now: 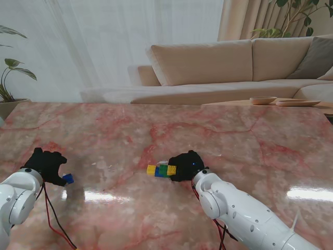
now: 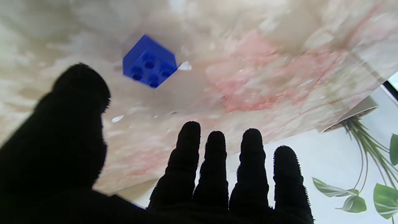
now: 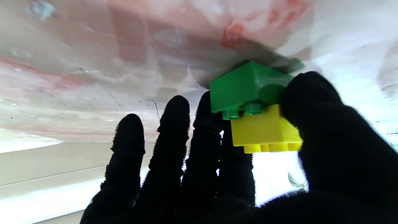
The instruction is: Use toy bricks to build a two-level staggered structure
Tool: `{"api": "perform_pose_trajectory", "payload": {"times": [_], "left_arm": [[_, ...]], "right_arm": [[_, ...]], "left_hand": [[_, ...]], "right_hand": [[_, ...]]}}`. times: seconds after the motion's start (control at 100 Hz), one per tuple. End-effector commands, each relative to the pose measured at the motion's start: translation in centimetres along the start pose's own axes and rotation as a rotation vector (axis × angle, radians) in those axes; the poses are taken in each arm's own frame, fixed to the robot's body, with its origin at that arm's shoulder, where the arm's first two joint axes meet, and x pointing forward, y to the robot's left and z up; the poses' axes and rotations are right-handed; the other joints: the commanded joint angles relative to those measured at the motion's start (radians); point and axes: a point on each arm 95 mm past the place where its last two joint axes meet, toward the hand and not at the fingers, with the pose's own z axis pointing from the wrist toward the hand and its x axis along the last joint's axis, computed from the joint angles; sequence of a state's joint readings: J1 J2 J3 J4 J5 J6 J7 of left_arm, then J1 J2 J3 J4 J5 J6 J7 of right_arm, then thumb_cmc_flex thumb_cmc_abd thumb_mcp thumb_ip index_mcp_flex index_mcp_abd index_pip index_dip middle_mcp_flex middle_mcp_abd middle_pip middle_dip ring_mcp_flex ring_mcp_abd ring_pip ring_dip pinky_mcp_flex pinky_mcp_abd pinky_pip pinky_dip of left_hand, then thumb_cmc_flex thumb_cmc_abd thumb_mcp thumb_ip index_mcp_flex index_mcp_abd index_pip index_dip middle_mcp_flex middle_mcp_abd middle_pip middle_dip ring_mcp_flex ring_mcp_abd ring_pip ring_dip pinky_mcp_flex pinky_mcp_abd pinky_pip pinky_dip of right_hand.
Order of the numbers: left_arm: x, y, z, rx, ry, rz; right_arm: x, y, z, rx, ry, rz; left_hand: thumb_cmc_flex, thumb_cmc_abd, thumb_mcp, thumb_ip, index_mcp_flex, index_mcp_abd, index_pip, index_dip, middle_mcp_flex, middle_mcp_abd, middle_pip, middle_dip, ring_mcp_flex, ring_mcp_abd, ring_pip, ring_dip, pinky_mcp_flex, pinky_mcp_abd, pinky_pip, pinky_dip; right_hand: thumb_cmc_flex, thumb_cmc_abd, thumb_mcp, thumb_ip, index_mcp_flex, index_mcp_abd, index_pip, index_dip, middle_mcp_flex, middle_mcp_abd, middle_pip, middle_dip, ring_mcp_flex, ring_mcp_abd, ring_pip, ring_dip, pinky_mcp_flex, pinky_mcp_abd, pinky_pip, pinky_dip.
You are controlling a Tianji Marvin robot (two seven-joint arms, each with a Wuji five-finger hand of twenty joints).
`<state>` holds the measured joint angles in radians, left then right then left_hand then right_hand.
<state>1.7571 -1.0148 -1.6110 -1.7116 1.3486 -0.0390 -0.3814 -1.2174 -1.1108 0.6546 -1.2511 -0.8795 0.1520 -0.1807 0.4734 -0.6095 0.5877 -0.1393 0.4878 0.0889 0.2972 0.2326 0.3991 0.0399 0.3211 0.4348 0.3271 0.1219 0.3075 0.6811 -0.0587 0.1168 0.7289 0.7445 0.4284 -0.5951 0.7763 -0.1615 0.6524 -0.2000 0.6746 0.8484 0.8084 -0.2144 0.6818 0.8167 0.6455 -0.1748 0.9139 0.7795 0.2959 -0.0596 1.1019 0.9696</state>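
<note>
A small brick cluster sits mid-table: a yellow brick [image 1: 151,169] at its left end, then a blue one [image 1: 158,172] and a green brick [image 1: 164,169] [image 3: 245,85]. A second yellow brick [image 1: 171,171] [image 3: 264,132] rests offset on top of the green one. My right hand [image 1: 187,165] [image 3: 217,161] is shut on that upper yellow brick, thumb on one side and fingers on the other. A loose blue brick [image 1: 68,178] [image 2: 149,62] lies studs-up on the table just right of my left hand [image 1: 46,164] [image 2: 174,174]. That hand hovers open with spread fingers, not touching the brick.
The pink marble table [image 1: 156,130] stretches well beyond both hands. A beige sofa [image 1: 218,67] stands behind its far edge. A potted plant [image 1: 8,78] is at the far left, and two wooden dishes [image 1: 283,101] rest on a side table at the far right.
</note>
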Motion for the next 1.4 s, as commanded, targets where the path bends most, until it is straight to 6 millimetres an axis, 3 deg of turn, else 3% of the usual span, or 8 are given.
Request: {"api": "perform_pose_trajectory", "payload": {"times": [0.0, 0.33, 0.51, 0.65, 0.95, 1.1, 1.39], "left_arm": [[0.0, 1.5, 0.0, -0.043, -0.005, 0.007], [0.3, 3.5, 0.5, -0.092, -0.028, 0.021], [0.8, 4.2, 1.2, -0.043, -0.008, 0.015], [1.3, 4.3, 1.7, -0.002, 0.007, 0.012], [1.4, 4.3, 1.9, 0.03, 0.003, 0.041], [1.6, 4.4, 2.0, 0.037, 0.004, 0.039], [2.3, 4.7, 2.7, 0.039, 0.023, 0.043]], "right_arm": [[0.1, -1.8, -0.5, 0.057, -0.003, 0.004], [0.2, -1.7, -0.5, 0.059, -0.002, 0.007], [0.3, -1.7, -0.5, 0.058, -0.002, 0.009], [0.3, -1.7, -0.5, 0.06, -0.002, 0.01], [0.2, -1.6, -0.5, 0.058, -0.004, 0.01], [0.2, -1.6, -0.4, 0.056, -0.003, 0.009], [0.3, -1.6, -0.5, 0.058, -0.003, 0.008]], "left_hand": [[-0.034, 0.021, -0.018, 0.023, -0.035, 0.036, -0.014, -0.013, -0.033, 0.026, -0.009, -0.014, -0.04, 0.018, -0.021, -0.011, -0.017, 0.002, -0.032, -0.003], [-0.026, 0.017, -0.021, 0.027, -0.027, 0.017, 0.028, 0.019, -0.003, 0.017, 0.008, 0.0, -0.025, 0.019, -0.01, -0.004, -0.015, 0.003, -0.037, 0.021], [-0.041, -0.017, 0.056, 0.014, -0.047, -0.032, 0.192, 0.144, 0.053, -0.008, 0.049, 0.038, 0.021, 0.015, 0.027, 0.026, -0.012, 0.004, 0.009, 0.054], [-0.042, -0.033, 0.097, 0.009, -0.052, -0.05, 0.247, 0.184, 0.08, -0.02, 0.066, 0.051, 0.045, 0.013, 0.047, 0.04, -0.011, 0.004, 0.039, 0.056], [-0.014, -0.024, 0.193, 0.011, 0.012, -0.138, 0.49, 0.37, 0.219, -0.055, 0.142, 0.124, 0.122, 0.015, 0.092, 0.066, -0.007, -0.005, 0.105, 0.053], [-0.015, -0.01, 0.208, 0.011, 0.061, -0.168, 0.521, 0.39, 0.268, -0.07, 0.152, 0.133, 0.143, 0.013, 0.101, 0.071, -0.007, -0.006, 0.115, 0.056], [-0.018, -0.005, 0.178, 0.011, 0.079, -0.177, 0.545, 0.409, 0.289, -0.07, 0.164, 0.15, 0.153, 0.014, 0.105, 0.076, -0.005, -0.002, 0.115, 0.051]], "right_hand": [[0.014, -0.002, 0.026, -0.036, 0.041, -0.027, -0.051, -0.053, 0.016, -0.008, -0.013, 0.002, 0.016, -0.017, 0.014, 0.017, -0.01, 0.008, 0.023, 0.031], [0.015, -0.001, 0.024, -0.035, 0.041, -0.027, -0.051, -0.052, 0.016, -0.008, -0.013, 0.003, 0.016, -0.017, 0.015, 0.017, -0.01, 0.008, 0.022, 0.031], [0.015, -0.001, 0.023, -0.035, 0.042, -0.026, -0.051, -0.052, 0.016, -0.008, -0.013, 0.002, 0.017, -0.016, 0.015, 0.017, -0.01, 0.008, 0.022, 0.031], [0.014, 0.0, 0.023, -0.035, 0.042, -0.027, -0.051, -0.052, 0.016, -0.007, -0.013, 0.003, 0.017, -0.016, 0.015, 0.017, -0.01, 0.008, 0.022, 0.031], [0.013, 0.002, 0.023, -0.034, 0.04, -0.025, -0.052, -0.052, 0.015, -0.007, -0.013, 0.003, 0.015, -0.016, 0.014, 0.017, -0.01, 0.008, 0.022, 0.031], [0.012, 0.003, 0.024, -0.032, 0.039, -0.025, -0.053, -0.052, 0.015, -0.007, -0.013, 0.003, 0.014, -0.017, 0.014, 0.017, -0.01, 0.008, 0.022, 0.032], [0.013, 0.002, 0.022, -0.031, 0.041, -0.026, -0.053, -0.051, 0.015, -0.006, -0.013, 0.003, 0.014, -0.017, 0.014, 0.017, -0.011, 0.007, 0.022, 0.031]]}}
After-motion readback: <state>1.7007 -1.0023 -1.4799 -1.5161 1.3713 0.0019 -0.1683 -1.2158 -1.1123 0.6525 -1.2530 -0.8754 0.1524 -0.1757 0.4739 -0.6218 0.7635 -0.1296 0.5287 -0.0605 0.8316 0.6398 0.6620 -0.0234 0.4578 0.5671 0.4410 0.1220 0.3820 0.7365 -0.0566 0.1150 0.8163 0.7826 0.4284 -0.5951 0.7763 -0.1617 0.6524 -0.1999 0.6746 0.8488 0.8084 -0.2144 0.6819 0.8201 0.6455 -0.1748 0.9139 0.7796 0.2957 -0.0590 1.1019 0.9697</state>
